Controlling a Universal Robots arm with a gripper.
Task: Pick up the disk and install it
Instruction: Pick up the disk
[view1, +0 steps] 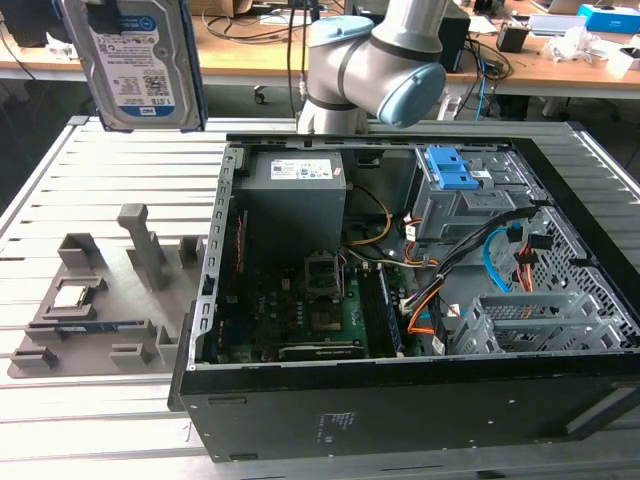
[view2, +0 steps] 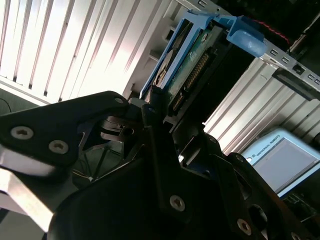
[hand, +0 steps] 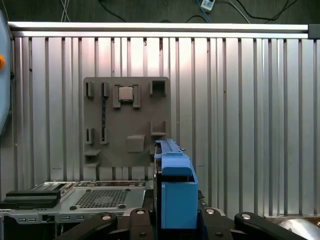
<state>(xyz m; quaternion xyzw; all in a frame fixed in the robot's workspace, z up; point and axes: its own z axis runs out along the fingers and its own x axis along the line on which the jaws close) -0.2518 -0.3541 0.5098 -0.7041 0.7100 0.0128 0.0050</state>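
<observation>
Disk (view1: 140, 62) aloft, seemingly tight in gripper (hand: 176, 220)

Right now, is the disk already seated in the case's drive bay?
No: in the exterior view the disk hangs in the air at that view's upper left, well outside the open computer case.

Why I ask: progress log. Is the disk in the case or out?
Out: the disk hangs in the gripper above the table, clear of the open case.

Robotics lab, slatted metal table (view1: 120, 180), cable-strewn wooden benches (view1: 240, 50)
</observation>
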